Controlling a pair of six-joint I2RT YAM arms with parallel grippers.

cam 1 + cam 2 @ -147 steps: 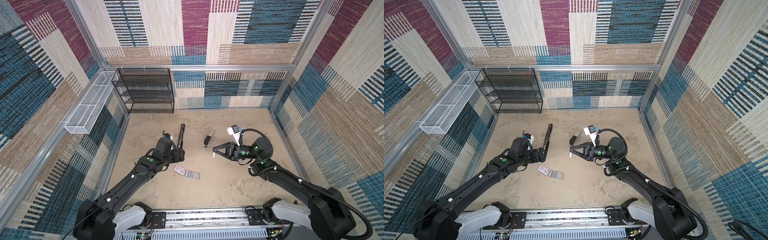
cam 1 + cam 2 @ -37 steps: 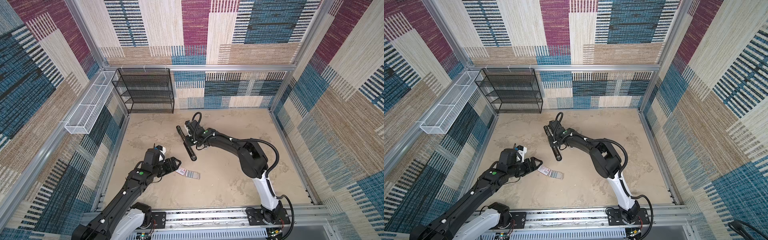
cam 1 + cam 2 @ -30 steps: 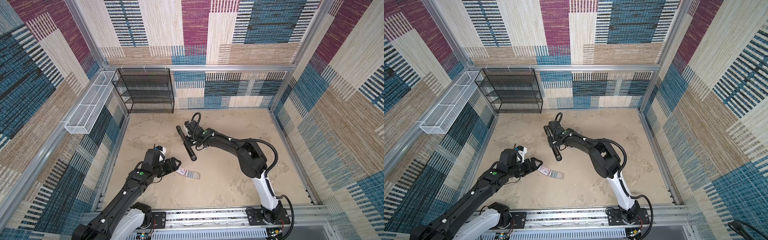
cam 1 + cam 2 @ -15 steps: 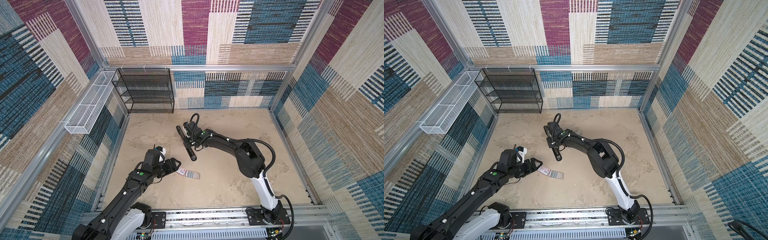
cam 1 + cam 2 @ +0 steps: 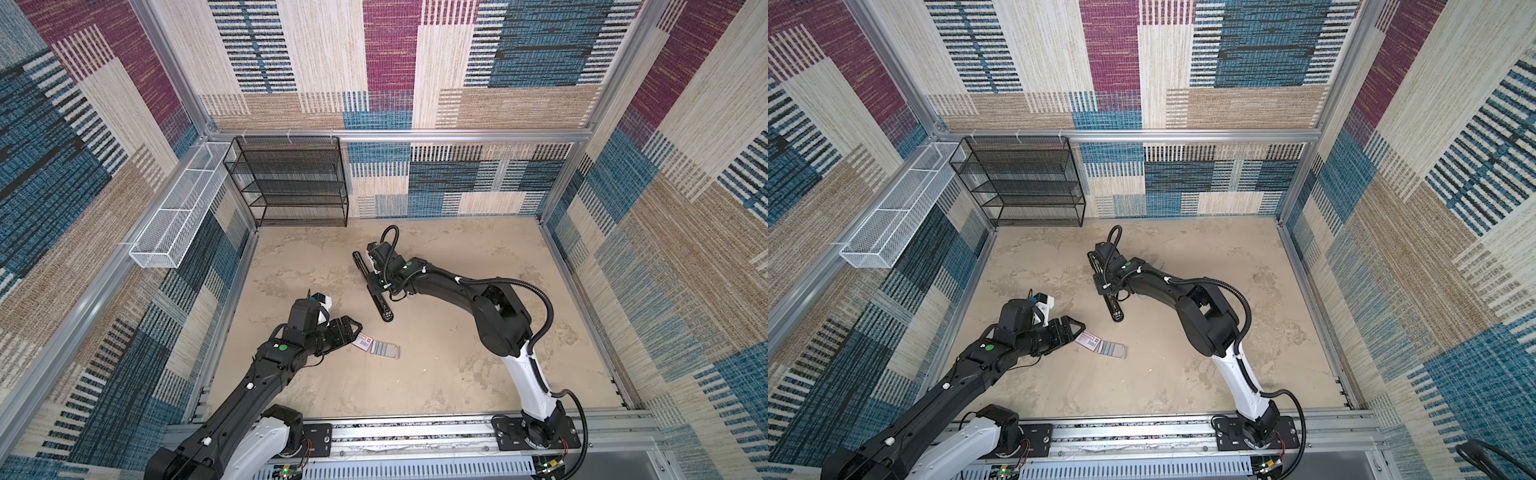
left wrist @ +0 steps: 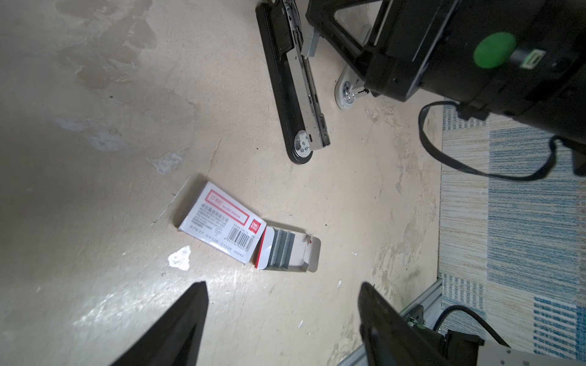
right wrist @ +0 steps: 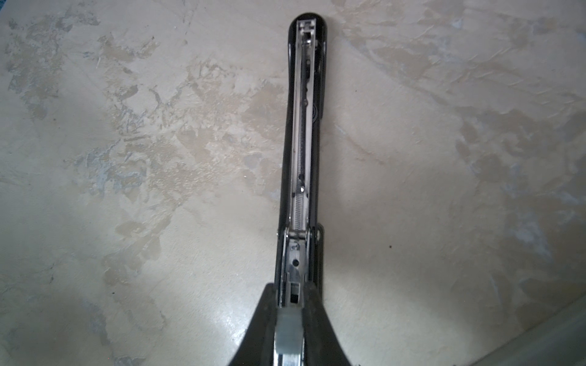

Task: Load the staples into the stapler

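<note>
1. Your left hand (image 6: 283, 285) stands wide open and holds nothing. It hovers low over the desk (image 5: 436, 374), with its tips pointing at the white box (image 6: 222, 218) and stopping just short of it.
2. The other staples (image 6: 280, 250) lie as grey strips in the tray (image 6: 309, 256), which is slid partly out of that box. Both rest flat on the desk between your two arms.
3. The stapler (image 7: 302, 126) lies opened out on the desk with its metal channel facing up, apart from the box and farther back.
4. Your right hand (image 7: 291, 294) is closed narrowly on a grey strip of staples, just over the opened stapler.
</note>
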